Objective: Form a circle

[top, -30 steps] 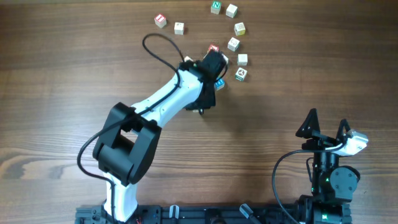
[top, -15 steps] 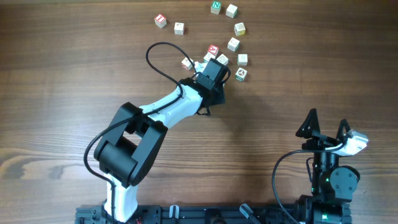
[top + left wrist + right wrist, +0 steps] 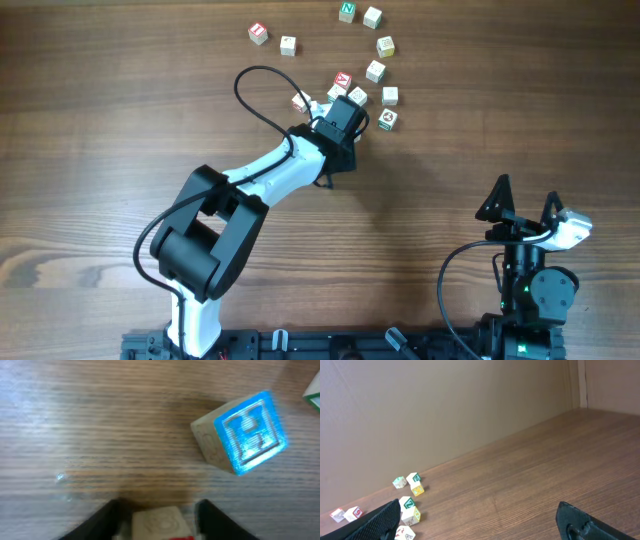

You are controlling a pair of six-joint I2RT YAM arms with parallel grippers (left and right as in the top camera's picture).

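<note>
The circle's pieces are small pale wooden letter cubes spread in a loose arc (image 3: pixel 375 70) at the table's far side; no closed ring shows. My left gripper (image 3: pixel 158 512) stands over the arc's lower end (image 3: pixel 347 110), slightly open. A pale cube with a red face (image 3: pixel 157 521) sits between its fingers with a narrow gap on each side. Just ahead lies a blue-faced cube (image 3: pixel 245 432). My right gripper (image 3: pixel 525 195) is parked near the front right, open and holding nothing; its wrist view (image 3: pixel 480 525) shows several cubes (image 3: pixel 407 503) far off.
Two cubes, one red-faced (image 3: pixel 258 32) and one pale (image 3: pixel 288 44), lie apart at the far left of the arc. A green-faced cube (image 3: pixel 387 119) sits right of my left gripper. A black cable (image 3: pixel 245 85) loops off the left arm. A brown wall (image 3: pixel 445 410) stands behind the table.
The left arm swung right and down toward the cubes, and is still moving. Its jaws have parted slightly from the red-faced cube. The right arm has not moved.
</note>
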